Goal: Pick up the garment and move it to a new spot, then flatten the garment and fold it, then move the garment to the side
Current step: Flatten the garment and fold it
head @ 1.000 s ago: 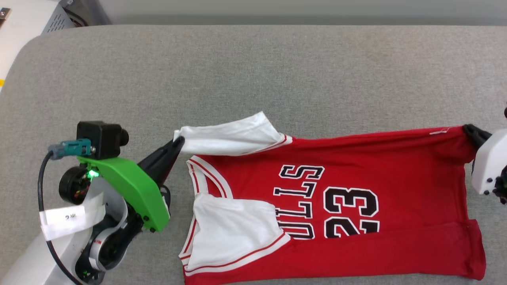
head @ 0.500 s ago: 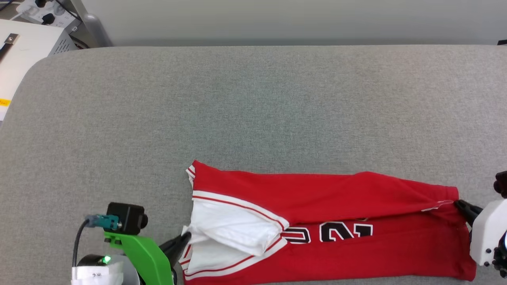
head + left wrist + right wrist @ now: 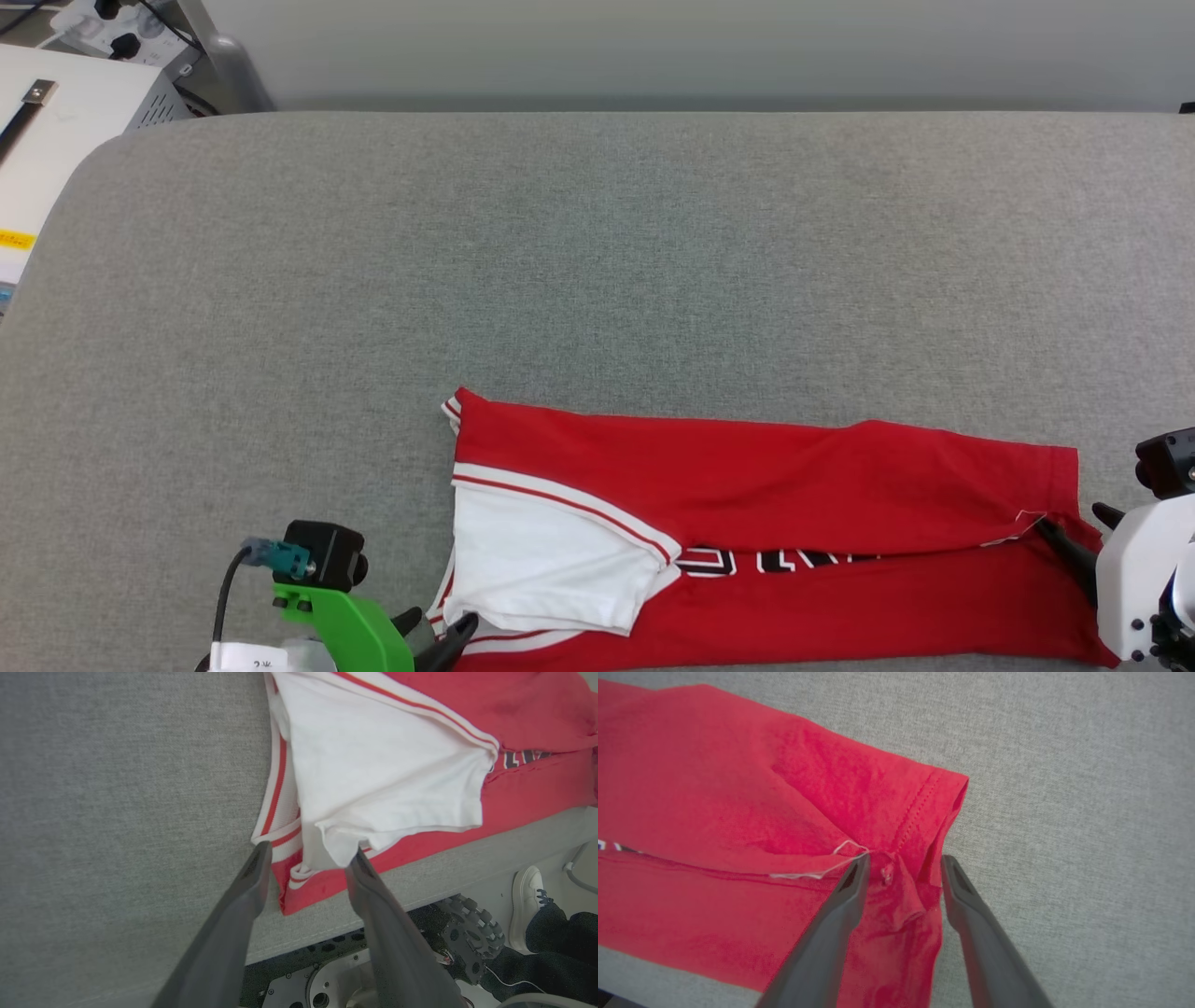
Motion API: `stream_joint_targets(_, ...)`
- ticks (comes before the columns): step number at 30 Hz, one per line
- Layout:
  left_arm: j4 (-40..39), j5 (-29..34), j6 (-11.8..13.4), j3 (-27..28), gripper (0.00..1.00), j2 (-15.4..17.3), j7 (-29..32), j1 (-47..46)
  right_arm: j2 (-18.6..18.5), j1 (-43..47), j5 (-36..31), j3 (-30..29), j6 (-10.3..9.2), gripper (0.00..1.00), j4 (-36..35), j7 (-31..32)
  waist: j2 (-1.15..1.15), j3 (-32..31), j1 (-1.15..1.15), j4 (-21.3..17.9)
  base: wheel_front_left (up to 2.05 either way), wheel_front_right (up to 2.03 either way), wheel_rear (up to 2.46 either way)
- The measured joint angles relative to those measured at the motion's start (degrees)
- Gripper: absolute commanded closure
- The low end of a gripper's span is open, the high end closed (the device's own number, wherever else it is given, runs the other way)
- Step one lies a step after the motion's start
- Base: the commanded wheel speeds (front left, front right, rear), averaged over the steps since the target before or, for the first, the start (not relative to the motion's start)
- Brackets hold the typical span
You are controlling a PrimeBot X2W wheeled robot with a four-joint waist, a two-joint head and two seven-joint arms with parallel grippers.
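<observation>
The lengthwise fold looks laid, so the step is probably the letting go: each pincer should be backing straight out along its own fingers, without snagging cloth, so the fold is not dragging open. The left pincer (image 3: 308,851) is standing wide apart, clamping nothing. The sleeve (image 3: 383,779) corner is lying between its tips, and the garment (image 3: 794,485) is running ahead and rightward. The right pincer (image 3: 903,858) is gaping too, with the bunched hem corner (image 3: 896,891) sitting loose between its fingers and the garment stretching leftward over the pad (image 3: 597,261).
</observation>
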Motion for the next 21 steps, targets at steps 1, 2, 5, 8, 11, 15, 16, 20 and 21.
stream_joint_targets(1,0.3,0.1,0.0,0.0,0.00,-0.1,-0.3,0.0,0.0,0.0,0.0,0.0,0.00,0.00,0.1,0.0,0.00,-0.2,0.00,0.0,0.00,0.00,0.00)
stream_joint_targets(2,0.5,0.2,-0.1,0.1,0.00,-0.2,-0.8,0.0,-0.1,0.2,0.0,0.0,-0.01,0.00,0.1,0.0,0.00,-0.5,0.00,0.0,0.00,0.00,0.00)
stream_joint_targets(5,0.6,0.3,-0.3,1.2,0.00,-1.1,-3.2,0.0,0.0,0.5,0.0,-0.4,0.00,0.00,-0.5,0.1,0.00,-1.4,0.00,0.0,0.00,0.00,0.00)
stream_joint_targets(8,0.5,0.5,-0.5,2.7,0.00,-2.1,-6.5,-0.2,0.4,1.0,0.0,-2.0,-0.01,0.00,-1.9,0.4,0.00,-2.4,0.00,0.0,0.00,0.00,0.00)
stream_joint_targets(11,0.5,1.1,-0.8,4.6,0.00,-3.1,-10.8,-0.6,1.6,1.0,-0.1,-4.4,-0.01,0.00,-3.8,1.2,0.00,-3.4,0.00,-0.1,0.00,0.00,0.00)
stream_joint_targets(15,1.2,3.7,-1.7,6.9,0.00,-4.5,-17.9,-2.2,4.5,1.5,-1.7,-7.4,-0.01,0.00,-5.6,3.6,0.00,-4.1,0.00,-0.2,0.00,0.00,0.00)
stream_joint_targets(16,1.7,4.2,-2.2,7.4,0.00,-5.1,-19.9,-2.6,5.3,1.9,-2.4,-8.2,-0.01,0.00,-6.0,4.2,0.00,-4.1,0.00,-0.1,0.00,0.00,0.00)
stream_joint_targets(20,4.9,4.6,-5.1,10.0,0.00,-8.0,-29.1,-3.3,9.3,3.4,-5.1,-12.0,-0.01,0.00,-6.0,5.5,0.00,-3.9,0.00,0.0,0.00,0.00,0.00)
stream_joint_targets(21,6.0,4.9,-5.4,10.3,0.00,-8.1,-30.6,-3.4,10.0,3.6,-5.8,-12.5,-0.01,0.00,-5.8,5.5,0.00,-3.7,0.00,0.0,0.00,0.00,0.00)
